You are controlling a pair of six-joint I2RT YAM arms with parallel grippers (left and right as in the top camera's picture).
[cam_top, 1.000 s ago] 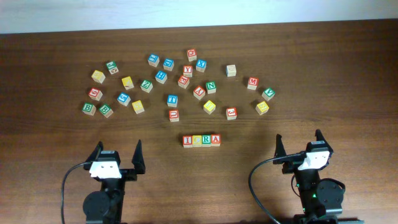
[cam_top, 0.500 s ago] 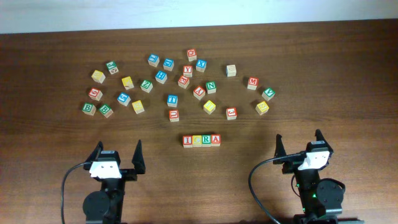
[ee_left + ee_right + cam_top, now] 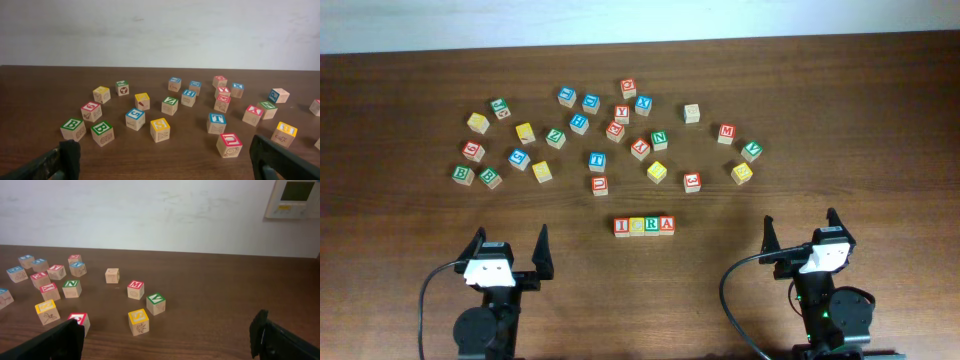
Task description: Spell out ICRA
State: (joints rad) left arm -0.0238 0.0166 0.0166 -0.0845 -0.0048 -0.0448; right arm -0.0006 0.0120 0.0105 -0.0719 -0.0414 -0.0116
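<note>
Since the four cubes sit in one row at lower centre of the overhead frame, reading red I (image 3: 621, 226), yellow C (image 3: 636, 226), green R (image 3: 651, 225), red A (image 3: 666, 224), each touching its neighbour, we judge the word spelled. Left gripper (image 3: 511, 243) at lower left and right gripper (image 3: 800, 228) at lower right both hang with jaws spread wide, nothing between them, well apart from the row. Neither wrist view shows the row; they only catch spare cubes (image 3: 160, 129) scattered over the upper table (image 3: 880, 120).

Handling, our guess: small wooden blocks, light, rigid, not fragile, with smooth faces that could twist under an off-centre pinch. For any nudge we take a cube square on two opposite side faces, from above. C and R have neighbours on two sides, so we pinch across the free front and back faces.
</note>
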